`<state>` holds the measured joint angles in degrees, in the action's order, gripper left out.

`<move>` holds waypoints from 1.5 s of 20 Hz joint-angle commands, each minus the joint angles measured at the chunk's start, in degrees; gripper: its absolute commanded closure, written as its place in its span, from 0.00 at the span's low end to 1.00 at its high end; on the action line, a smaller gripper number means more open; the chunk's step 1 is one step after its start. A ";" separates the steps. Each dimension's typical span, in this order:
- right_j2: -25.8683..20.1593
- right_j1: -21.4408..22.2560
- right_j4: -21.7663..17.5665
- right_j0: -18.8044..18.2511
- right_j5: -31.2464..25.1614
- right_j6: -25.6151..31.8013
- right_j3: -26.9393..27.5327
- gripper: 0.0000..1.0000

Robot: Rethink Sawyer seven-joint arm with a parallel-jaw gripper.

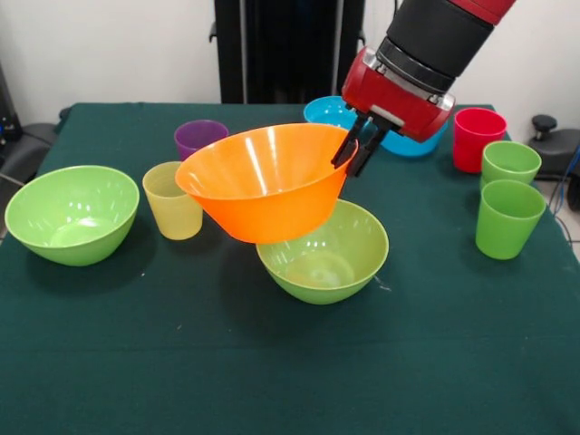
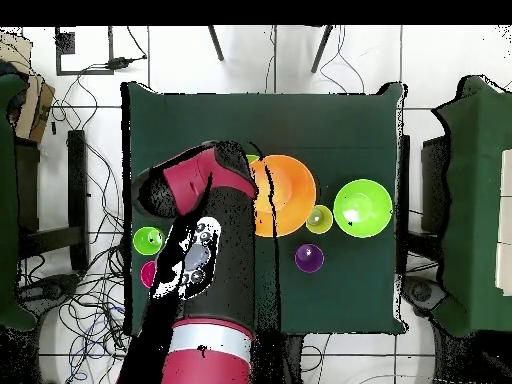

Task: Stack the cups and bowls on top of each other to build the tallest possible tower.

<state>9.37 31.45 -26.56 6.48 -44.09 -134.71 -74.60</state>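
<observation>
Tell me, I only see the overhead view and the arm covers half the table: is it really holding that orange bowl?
Observer: Yes. In the front view the tool pinches the rim of the orange bowl.
Operator: Is the bowl resting on the table?
Observer: No, it hangs tilted over a lime green bowl; I cannot tell if they touch.
Operator: Anything hidden beneath the arm?
Observer: A blue bowl stands behind the tool.

A robotics lab: green-clothed table (image 1: pixel 290 381) ringed by loose floor cables (image 2: pixel 60 290) under an industrial arm (image 1: pixel 435 36)
</observation>
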 commanded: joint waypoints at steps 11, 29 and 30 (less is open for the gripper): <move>-4.06 -1.58 2.69 1.19 -7.38 0.56 6.76 1.00; -4.85 0.06 2.60 1.60 -2.68 2.87 2.10 1.00; -4.80 0.19 2.48 1.62 -2.35 2.89 1.75 1.00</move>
<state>9.57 30.19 -24.18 7.74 -47.35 -134.71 -70.36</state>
